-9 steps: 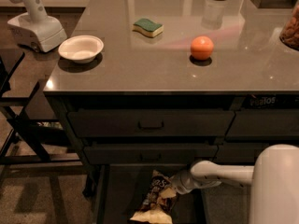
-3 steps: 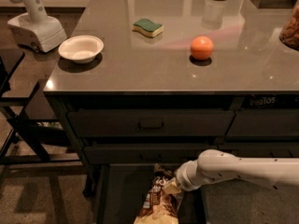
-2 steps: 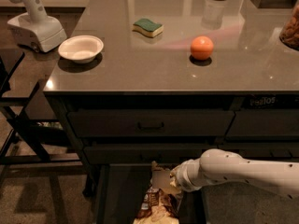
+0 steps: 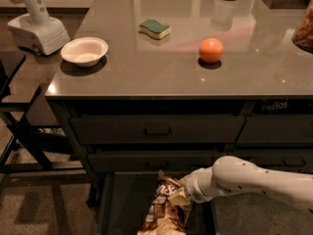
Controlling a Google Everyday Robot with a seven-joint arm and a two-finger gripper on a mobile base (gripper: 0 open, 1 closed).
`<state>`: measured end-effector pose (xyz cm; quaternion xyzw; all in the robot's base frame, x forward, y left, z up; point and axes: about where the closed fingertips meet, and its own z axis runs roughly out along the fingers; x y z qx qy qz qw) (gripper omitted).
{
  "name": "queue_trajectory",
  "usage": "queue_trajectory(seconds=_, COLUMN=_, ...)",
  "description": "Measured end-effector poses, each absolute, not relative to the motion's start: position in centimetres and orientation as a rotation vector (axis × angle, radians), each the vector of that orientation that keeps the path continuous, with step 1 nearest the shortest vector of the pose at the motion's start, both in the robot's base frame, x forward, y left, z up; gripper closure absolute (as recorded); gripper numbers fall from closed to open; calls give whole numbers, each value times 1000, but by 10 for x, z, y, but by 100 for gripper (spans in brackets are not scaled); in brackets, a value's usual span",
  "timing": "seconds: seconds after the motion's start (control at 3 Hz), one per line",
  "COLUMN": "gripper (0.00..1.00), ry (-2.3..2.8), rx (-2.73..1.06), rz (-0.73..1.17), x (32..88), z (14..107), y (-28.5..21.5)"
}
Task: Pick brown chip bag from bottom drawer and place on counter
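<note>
The brown chip bag (image 4: 165, 210) hangs upright over the open bottom drawer (image 4: 122, 204), its top edge at the gripper. My gripper (image 4: 180, 192) reaches in from the right at the end of the white arm (image 4: 254, 180) and is shut on the bag's upper end, holding it lifted out of the drawer's dark interior. The bag's lower end runs off the bottom of the view. The glossy grey-brown counter (image 4: 146, 67) lies above the two shut upper drawers (image 4: 156, 129).
On the counter stand a white bowl (image 4: 84, 51), a green sponge (image 4: 154, 29), an orange ball (image 4: 211, 50), and a jar (image 4: 304, 28) at the right edge. A white appliance (image 4: 34, 26) sits left. A dark chair frame (image 4: 19, 131) stands left of the cabinet.
The gripper has closed on the bag and raised it from lying in the drawer to hanging upright, moving clearly up.
</note>
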<state>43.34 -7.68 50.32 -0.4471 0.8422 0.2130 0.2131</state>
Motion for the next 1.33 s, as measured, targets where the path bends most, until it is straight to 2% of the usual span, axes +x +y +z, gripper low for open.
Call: queue_trajectory(seconds=1.33, gripper=100, ry=2199, rx=-1338, rz=669, x=413, z=636, y=-20)
